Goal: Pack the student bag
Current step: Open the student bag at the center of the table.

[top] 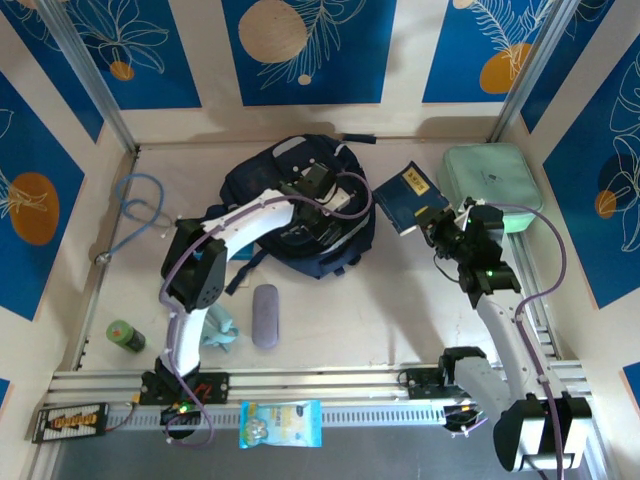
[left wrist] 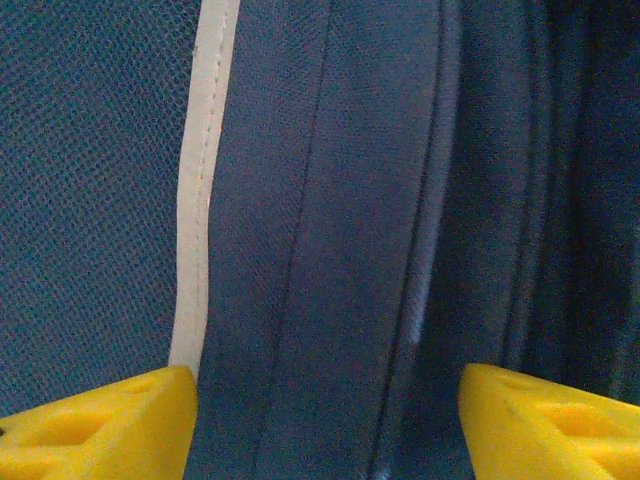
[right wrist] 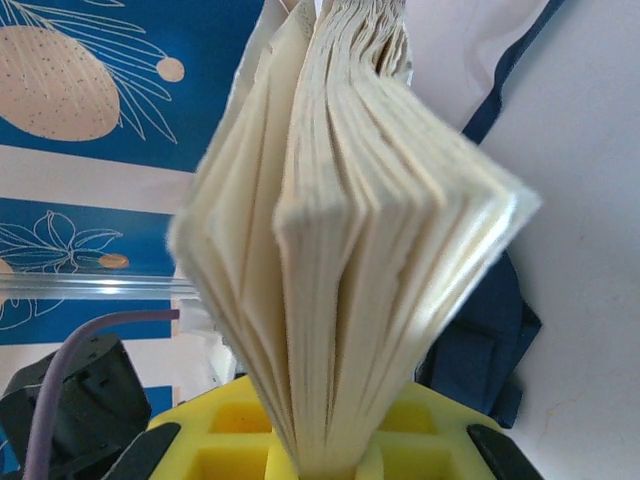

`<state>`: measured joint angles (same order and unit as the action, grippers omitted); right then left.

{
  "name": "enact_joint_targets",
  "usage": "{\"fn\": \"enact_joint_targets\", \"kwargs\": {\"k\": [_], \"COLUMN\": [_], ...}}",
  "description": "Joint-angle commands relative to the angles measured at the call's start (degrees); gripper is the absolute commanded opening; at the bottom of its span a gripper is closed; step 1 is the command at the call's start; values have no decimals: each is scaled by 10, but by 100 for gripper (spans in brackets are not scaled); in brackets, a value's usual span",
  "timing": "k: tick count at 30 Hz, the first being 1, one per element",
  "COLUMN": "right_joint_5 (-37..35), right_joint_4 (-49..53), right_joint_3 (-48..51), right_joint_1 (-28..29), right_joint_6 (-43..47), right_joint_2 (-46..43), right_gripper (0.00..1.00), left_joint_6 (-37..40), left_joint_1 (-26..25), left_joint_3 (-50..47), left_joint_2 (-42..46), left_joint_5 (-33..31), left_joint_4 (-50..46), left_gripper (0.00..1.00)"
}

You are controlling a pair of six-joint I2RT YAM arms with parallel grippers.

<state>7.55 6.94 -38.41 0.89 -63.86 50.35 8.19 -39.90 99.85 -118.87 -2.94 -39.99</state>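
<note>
— Whereabouts of the bag (top: 250,185)?
— Lies flat toward the back of the table (top: 400,320), about mid-width, with black straps trailing toward the near side.
— And the left claw (top: 322,192)?
— Hangs right over the middle of the bag, at the end of the outstretched arm. In the left wrist view, left claw (left wrist: 325,425) apart: 2 yellow fingertips (left wrist: 100,430) at the bottom corners, flat navy cloth between them, and the grey trim (left wrist: 195,200) running up just inside the left one. Cannot tell whether touching the cloth.
— The right claw (top: 432,224)?
— Clamped on a blue book (top: 405,195), held just right of the bag, between it and a mint case (top: 490,180) in the back right corner.
— Closer look at that grip?
— In the right wrist view, right claw (right wrist: 325,460) closed on the lower edge of the book (right wrist: 350,250), with pages fanned out upward and navy cloth of the bag (right wrist: 490,345) behind on the right.
— Anything else lying about?
— A grey case (top: 265,315) on the near side of the bag, just beside the left arm. A green bottle (top: 125,336) at the near left. A blue cable (top: 140,215) looped by the left wall. A snack pack (top: 280,423) on the front rail, between the 2 arm bases.
</note>
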Motion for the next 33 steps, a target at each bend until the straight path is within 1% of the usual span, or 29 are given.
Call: {"fn": "enact_joint_targets", "kwargs": {"k": [1,3,8,11,18,21,23,24,27,28,33], "right_joint_5": [14,16,19,14,6,1,-3,-6,-12,-14,-3], "right_joint_4": [-14,-14,-11,-10,9,31,45,50,64,70,81], "right_joint_3": [7,7,12,22,29,22,22,22,29,32,44], "right_joint_1": [-6,-9,-12,-13,-18,-22,-27,-30,-38,-40,-47], "right_joint_6": [14,13,13,9,15,29,38,41,48,49,55], "right_joint_2": [-8,-7,-10,-16,-34,-42,-50,-54,-71,-78,-95], "right_gripper": [1,1,2,1,2,2,2,2,2,2,2], "left_joint_6": [24,26,28,29,14,5,2,1,-17,-22,-38], "left_joint_1": [-3,-2,-2,-4,-5,-5,-5,-4,-5,-5,-5], "left_joint_3": [39,46,73,79,91,94,95,95,101,104,109], "left_joint_2": [-20,-29,-47,-52,-46,-36,-26,-22,-4,3,44], "left_joint_5": [-34,-42,-41,-54,-69,-63,-60,-61,-86,-94,-112], "left_joint_4": [-43,-45,-61,-66,-76,-74,-73,-72,-71,-70,-47], "left_gripper": [64,60,55,52,32,19,12,11,2,0,0]}}
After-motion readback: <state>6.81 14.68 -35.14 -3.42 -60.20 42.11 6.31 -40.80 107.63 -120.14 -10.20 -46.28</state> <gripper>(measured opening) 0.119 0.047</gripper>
